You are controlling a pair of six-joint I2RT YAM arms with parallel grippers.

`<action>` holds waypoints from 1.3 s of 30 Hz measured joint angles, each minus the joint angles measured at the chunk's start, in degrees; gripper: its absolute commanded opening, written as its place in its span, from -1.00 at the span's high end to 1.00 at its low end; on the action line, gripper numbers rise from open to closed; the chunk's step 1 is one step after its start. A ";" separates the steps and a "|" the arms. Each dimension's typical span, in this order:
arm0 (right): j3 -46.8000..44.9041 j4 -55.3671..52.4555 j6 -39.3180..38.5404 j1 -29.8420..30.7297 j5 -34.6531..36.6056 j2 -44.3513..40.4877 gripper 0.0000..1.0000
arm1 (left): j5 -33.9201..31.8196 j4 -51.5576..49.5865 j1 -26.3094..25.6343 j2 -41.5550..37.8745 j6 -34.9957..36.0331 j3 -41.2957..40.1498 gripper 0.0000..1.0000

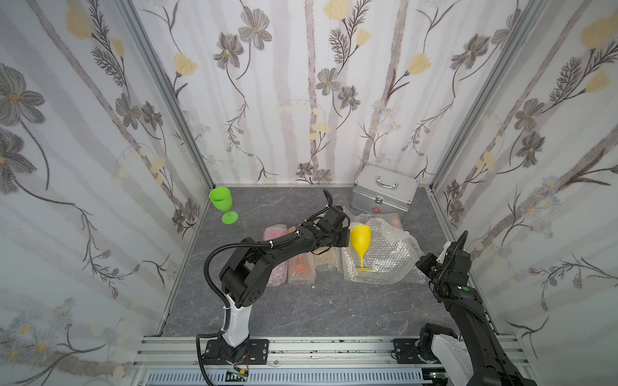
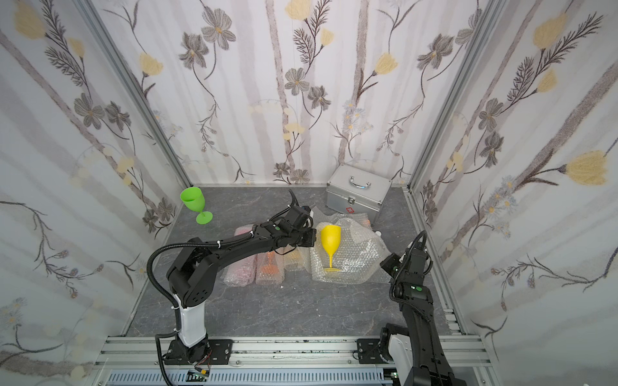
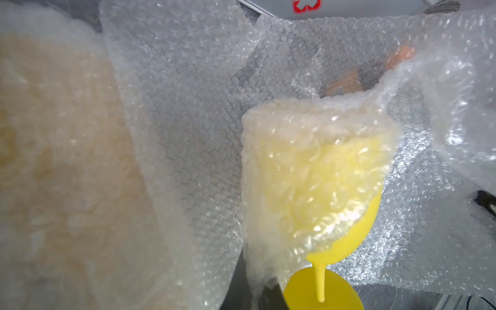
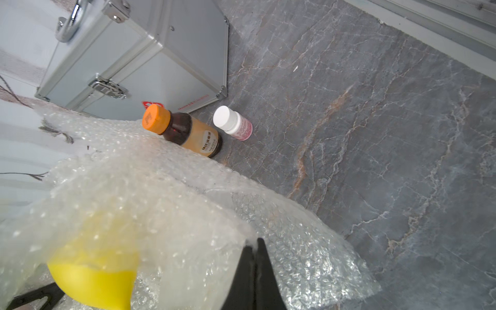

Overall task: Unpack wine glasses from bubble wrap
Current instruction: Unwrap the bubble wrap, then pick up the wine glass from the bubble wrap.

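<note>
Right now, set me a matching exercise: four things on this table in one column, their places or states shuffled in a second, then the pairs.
Things:
1. green glass
2. yellow glass
3. orange glass
4. case

Places or states:
A. upright on spread wrap
B. closed, near the back wall
C. upright, unwrapped, far left corner
D. lying down, rolled in wrap

Pairs: 1-C, 2-A, 3-D, 4-B

Left tool (image 1: 345, 238), right tool (image 4: 255, 255) — both closed
</note>
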 measured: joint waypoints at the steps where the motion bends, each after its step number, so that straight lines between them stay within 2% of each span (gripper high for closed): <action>1: 0.00 0.24 0.00 -0.26 0.17 0.85 1.00 | 0.66 0.48 0.42 0.61 -0.22 0.09 0.90; 10: -0.63 1.99 0.00 -2.43 0.98 7.76 1.00 | 5.20 2.84 3.63 3.54 -4.20 -0.44 0.85; 15: 0.46 2.03 -0.07 -2.56 0.48 8.52 0.66 | 6.99 3.04 4.13 4.66 -5.79 0.09 0.72; 17: 1.90 1.77 -1.11 -2.56 0.31 7.54 0.44 | 7.98 2.62 4.02 5.42 -6.16 1.25 0.68; 21: 4.63 0.59 -2.91 -2.54 0.37 4.24 0.17 | 9.05 2.62 4.02 5.70 -6.36 2.99 0.65; 27: 8.09 -2.36 -4.39 -1.70 0.52 -0.70 0.17 | 9.44 0.55 4.02 5.88 -6.51 4.44 0.62; 32: 10.58 -2.80 -6.14 4.90 -1.01 0.07 0.16 | 9.40 -1.01 4.02 5.90 -6.49 5.64 0.45; 39: 12.59 -0.87 -7.21 16.06 -4.20 10.69 0.15 | 9.14 -3.50 4.02 4.76 -6.43 5.79 0.39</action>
